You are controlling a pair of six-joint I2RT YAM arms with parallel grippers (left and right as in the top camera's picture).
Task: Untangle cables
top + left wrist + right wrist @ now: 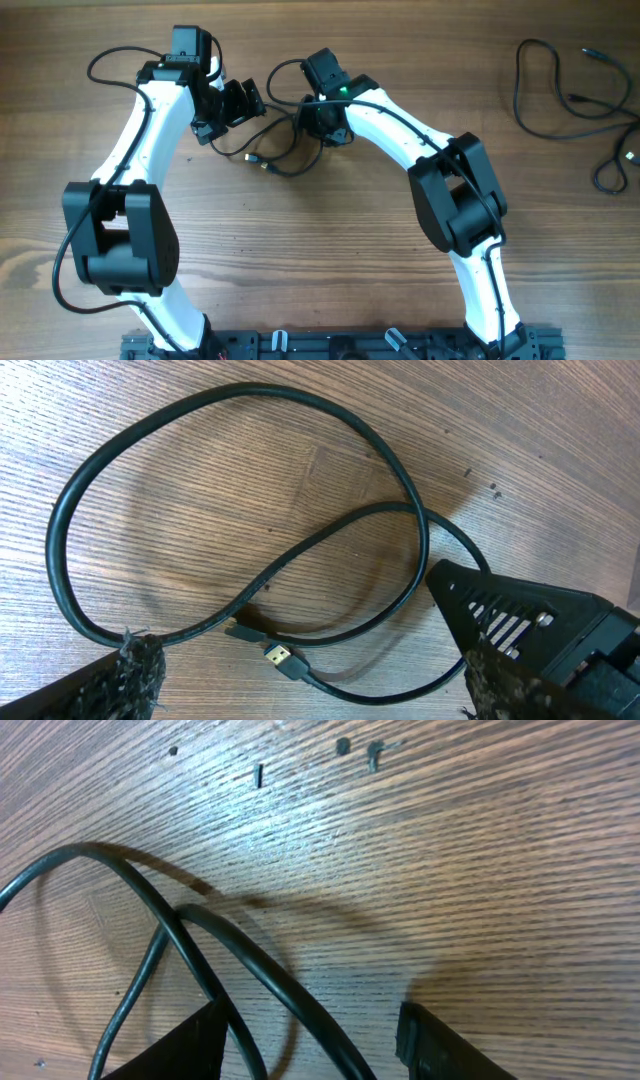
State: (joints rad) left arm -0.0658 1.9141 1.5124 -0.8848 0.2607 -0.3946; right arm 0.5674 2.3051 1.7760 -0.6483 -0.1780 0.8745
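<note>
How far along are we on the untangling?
Done: the far-right cable lies apart on its own. In hand: right pincer straddles strands of the centre cable, left pincer open above it. Left: that cable loops across itself.

A wood-grain table [330, 230] carries a black mounting rail [340, 347] along its near edge.

Table [330, 260] reads mid-brown on my feed, with finer darker grain streaking across it and a few dark specks [343, 746] in the right wrist view. Looped cable [250, 395] is black with a faint greenish sheen; its plug [283, 657] is black with a yellow-gold tip. Second cable [530, 100] is black too. Left arm [150, 130] and right arm [395, 130] have white shells and black joints, and I see a green light [343, 91] on the right one. Left gripper fingers [520, 615] are black with pale slots
</note>
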